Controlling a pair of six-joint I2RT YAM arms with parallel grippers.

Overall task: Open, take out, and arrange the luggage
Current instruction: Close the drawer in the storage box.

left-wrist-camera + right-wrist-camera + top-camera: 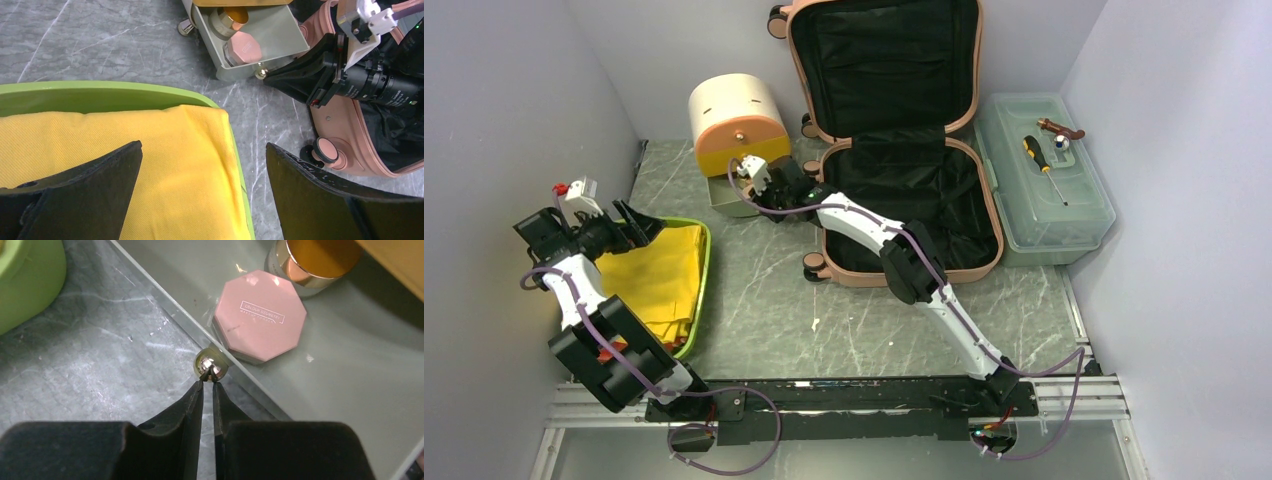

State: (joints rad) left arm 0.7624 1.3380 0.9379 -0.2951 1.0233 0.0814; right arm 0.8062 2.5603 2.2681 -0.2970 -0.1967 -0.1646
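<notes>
The salmon-pink luggage [992,215] lies open at the back centre with its lid propped up and its black lining showing; part of its shell [345,125] and a wheel show in the left wrist view. My right gripper [749,170] [207,381] is off its left side, its jaws closed to a thin slit, tips against the metal knob [210,364] of a pulled-out grey drawer [325,390]. My left gripper [639,225] [202,147] hangs wide open over a folded yellow cloth [125,150], holding nothing.
The drawer holds a pink octagonal compact [260,315] and a gold-lidded jar [315,257]; it belongs to the cream half-round box [729,105]. The cloth lies in a green tray [704,270]. A translucent toolbox [1044,220] with a screwdriver [1044,165] on top stands right of the luggage.
</notes>
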